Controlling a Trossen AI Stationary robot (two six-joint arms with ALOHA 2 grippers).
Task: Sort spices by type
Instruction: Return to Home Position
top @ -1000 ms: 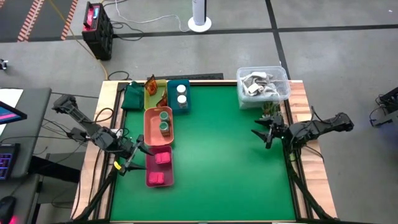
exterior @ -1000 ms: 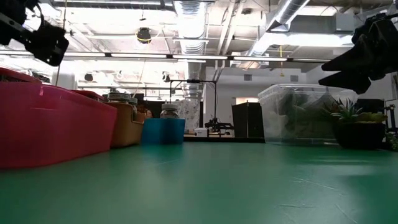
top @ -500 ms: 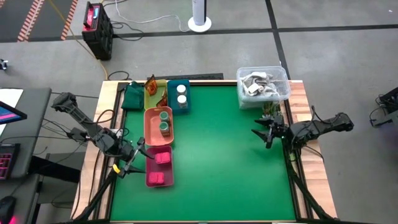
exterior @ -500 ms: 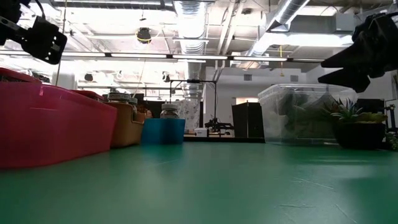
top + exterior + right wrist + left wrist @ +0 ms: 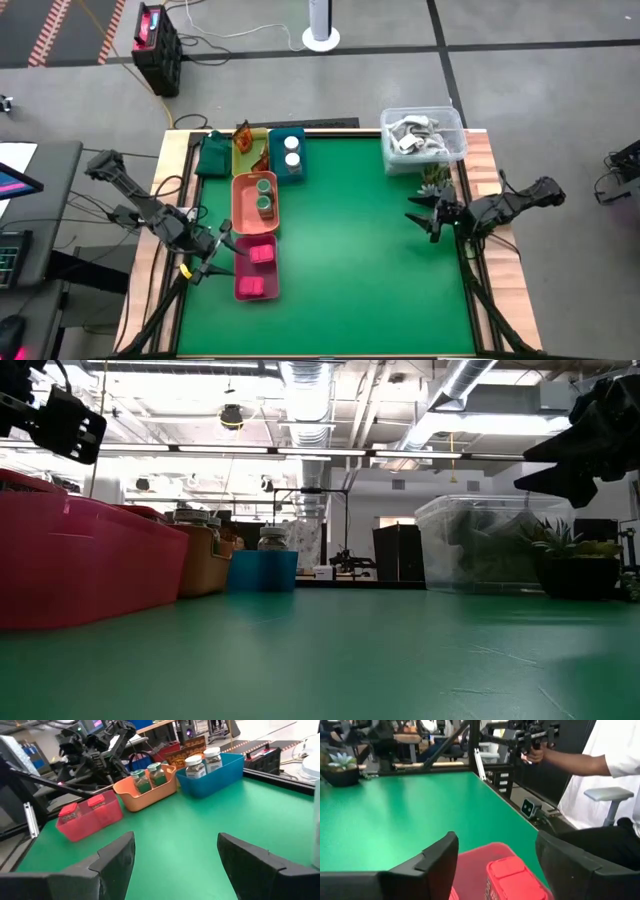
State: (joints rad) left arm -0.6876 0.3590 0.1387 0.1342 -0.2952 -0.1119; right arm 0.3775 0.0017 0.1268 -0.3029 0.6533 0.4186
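Note:
Two pink blocks (image 5: 257, 270) lie in the pink tray (image 5: 240, 285). Two green-lidded jars (image 5: 264, 195) stand in the orange tray (image 5: 243, 215), and two white jars (image 5: 291, 150) in the blue tray (image 5: 300, 170). Orange-brown sachets (image 5: 243, 136) sit in the yellow tray (image 5: 244, 160). My left gripper (image 5: 222, 243) hovers open by the pink tray's left side; in its wrist view (image 5: 495, 840) a pink block (image 5: 512, 875) lies below the fingers. My right gripper (image 5: 422, 215) hangs open near the table's right edge, far from the trays (image 5: 175, 840).
A clear tub of grey-white clutter (image 5: 422, 135) sits at the far right corner, with a small potted plant (image 5: 435, 180) beside it. A green cloth bag lies at the far left. A person (image 5: 600, 760) sits beyond the table's near edge. Bare green mat (image 5: 350, 250) fills the middle.
My left gripper has drifted a little toward the table's left edge above the pink tray, staying open. My right gripper has pulled back slightly toward the right edge. Nothing on the table has moved.

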